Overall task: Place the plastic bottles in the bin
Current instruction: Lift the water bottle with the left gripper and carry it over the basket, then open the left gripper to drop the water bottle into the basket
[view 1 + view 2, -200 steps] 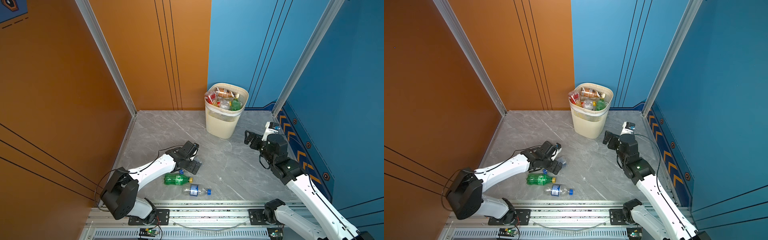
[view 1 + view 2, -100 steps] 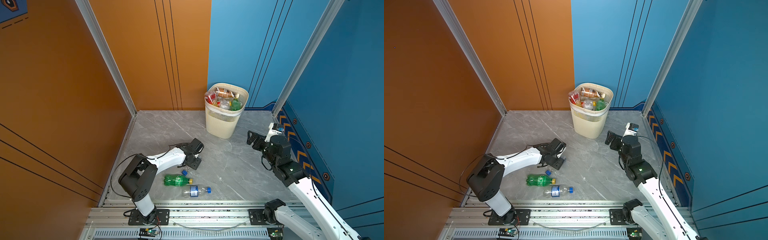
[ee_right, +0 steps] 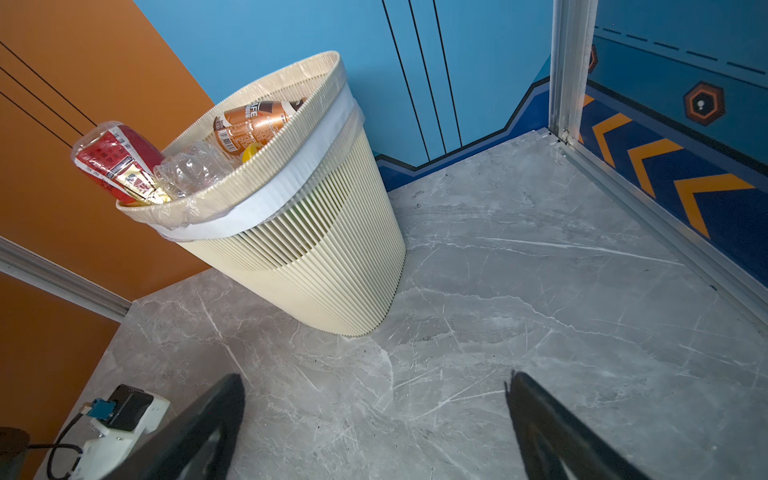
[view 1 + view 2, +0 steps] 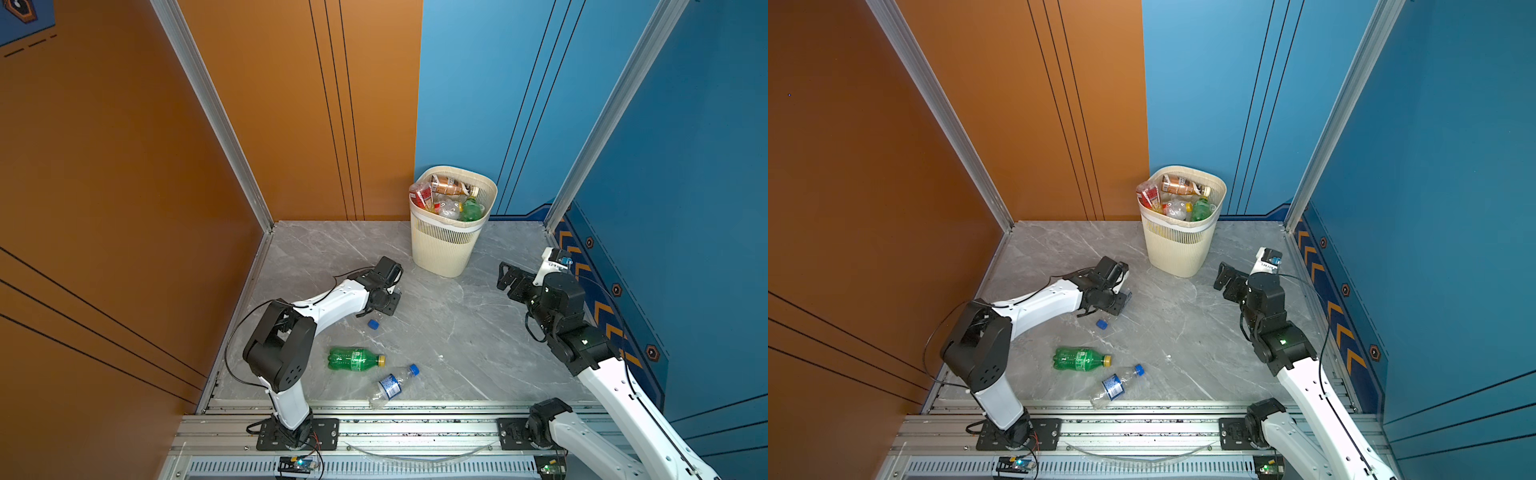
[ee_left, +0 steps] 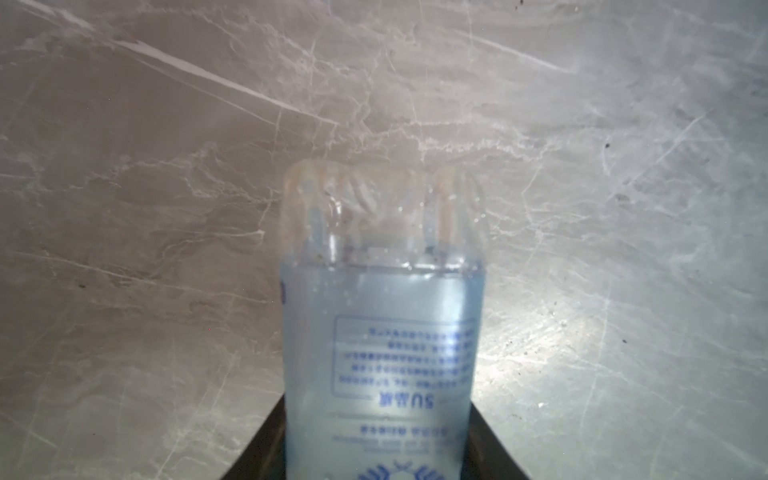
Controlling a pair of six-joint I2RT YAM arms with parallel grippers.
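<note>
Left gripper (image 5: 378, 409) closed on clear blue-label bottle (image 5: 382, 291); right gripper (image 3: 374, 382) wide open — empty. Bin (image 3: 332, 270) nearly full.

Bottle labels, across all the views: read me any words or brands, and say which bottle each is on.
"LIFE": brown bottle in the bin.
"SU", upside down: clear bottle in the left wrist view; the rest is blurred.
Red-label bottle, green bottle, blue-label bottle: too small to read.

Both top views: bright, even light, sharp; faint soft shadows on grey veined stone-look floor (image 4: 453, 328). L wrist view: clear plastic bottle w/ pale blue label (image 5: 382, 332) too close, blurred; glare on floor beside it. R wrist view crisp, edges bowed.
</note>
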